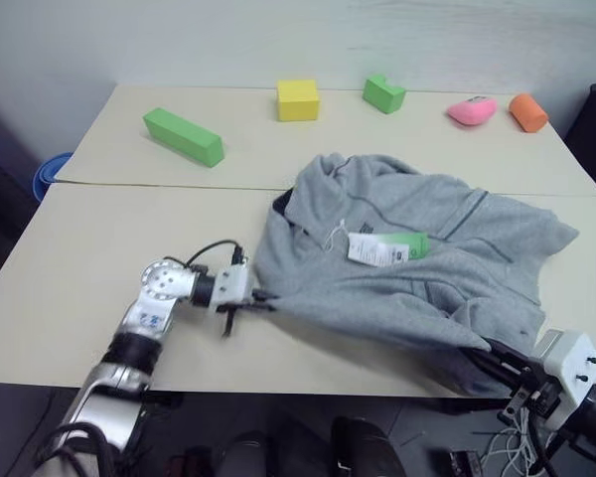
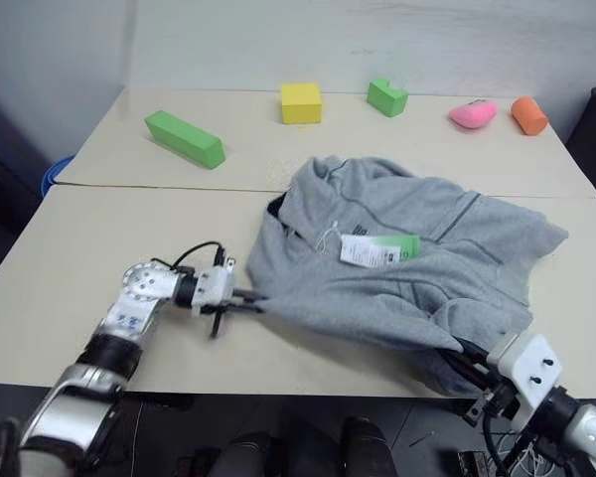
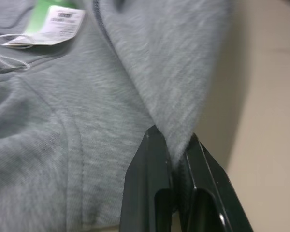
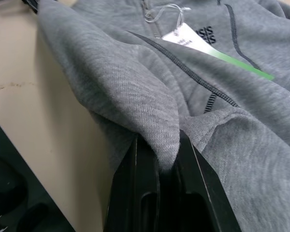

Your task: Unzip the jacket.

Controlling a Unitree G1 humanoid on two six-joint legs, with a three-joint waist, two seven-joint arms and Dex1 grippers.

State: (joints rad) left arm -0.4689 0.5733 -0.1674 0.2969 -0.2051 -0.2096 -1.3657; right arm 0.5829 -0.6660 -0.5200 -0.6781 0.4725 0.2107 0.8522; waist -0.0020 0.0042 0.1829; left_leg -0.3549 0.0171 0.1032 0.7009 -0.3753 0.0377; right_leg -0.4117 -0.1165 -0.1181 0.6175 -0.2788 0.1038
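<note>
While the right tool (image 2: 455,354) is clamped on a fold of the jacket (image 1: 427,268) at the near edge of the worktop (image 1: 99,298), the left tool (image 1: 258,298) has its fingers pinched tight on the fleece edge over on the left side. Jacket's sprawled across the worktop with its white-and-green hang tag (image 1: 382,246) on top, and further back sit a long green block (image 1: 184,136), yellow block (image 1: 298,100) and small green block (image 1: 384,93).

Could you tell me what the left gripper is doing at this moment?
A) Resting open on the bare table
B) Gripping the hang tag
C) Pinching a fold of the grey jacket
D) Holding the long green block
C: in the left wrist view the left gripper has its fingers closed on a fold at the edge of the jacket.
</note>
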